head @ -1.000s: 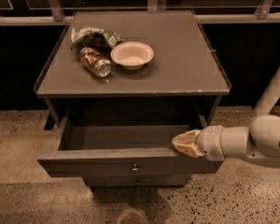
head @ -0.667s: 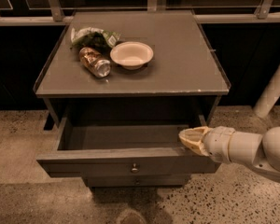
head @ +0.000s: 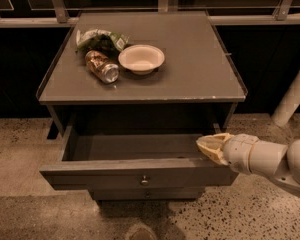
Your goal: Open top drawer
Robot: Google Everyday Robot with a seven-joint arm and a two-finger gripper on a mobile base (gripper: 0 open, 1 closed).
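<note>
The back of the top drawer (head: 90, 176) is lost in shadow under the overhanging top of the grey cabinet (head: 200, 79), so I can only see the front part of its inside, which looks bare. The drawer itself stands well open, its flat front panel out towards me with the small round knob (head: 145, 179) at its centre. Below it, a lower drawer (head: 120, 194) shows only as a thin strip, the rest being hidden by the open front above. The gripper (head: 206, 145) comes in from the right, its pale yellowish tip just over the drawer's right front corner; whether it touches the rim, and whether it is clenched or released, I cannot tell from here. The white arm (head: 270, 159) behind it is cut off by the right edge. There is open speckled floor (head: 20, 149) to the left and in front of the drawer, while a white post (head: 292, 96) stands close on the right and a metal railing (head: 57, 4) runs behind the cabinet. On the cabinet top, towards the back left, a pale bowl (head: 141, 58) sits just beside a can (head: 102, 66) lying on its side, with a crumpled green bag (head: 100, 38) behind the can. Both the can and the bag carry printing, but none of it is readable.
</note>
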